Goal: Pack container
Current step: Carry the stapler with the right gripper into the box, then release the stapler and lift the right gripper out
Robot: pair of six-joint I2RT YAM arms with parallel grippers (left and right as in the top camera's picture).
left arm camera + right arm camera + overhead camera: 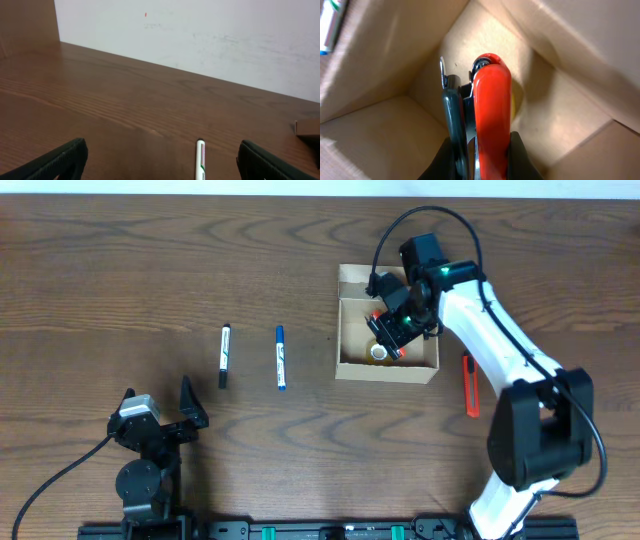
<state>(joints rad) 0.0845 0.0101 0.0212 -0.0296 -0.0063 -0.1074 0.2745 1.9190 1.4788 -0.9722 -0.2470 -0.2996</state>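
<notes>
The brown wood counter (120,280) carries the container (356,330) right of centre, its flap open at the far side. The right hand (397,323) reaches down inside it, pinching a red-and-grey tool (491,107) above a yellowish roll (380,352). The left hand (160,405) rests at the near left, fingers spread. A blue marker (281,358) and a black marker (224,355) lie left of the container; a slim red item (470,385) lies to its right.
</notes>
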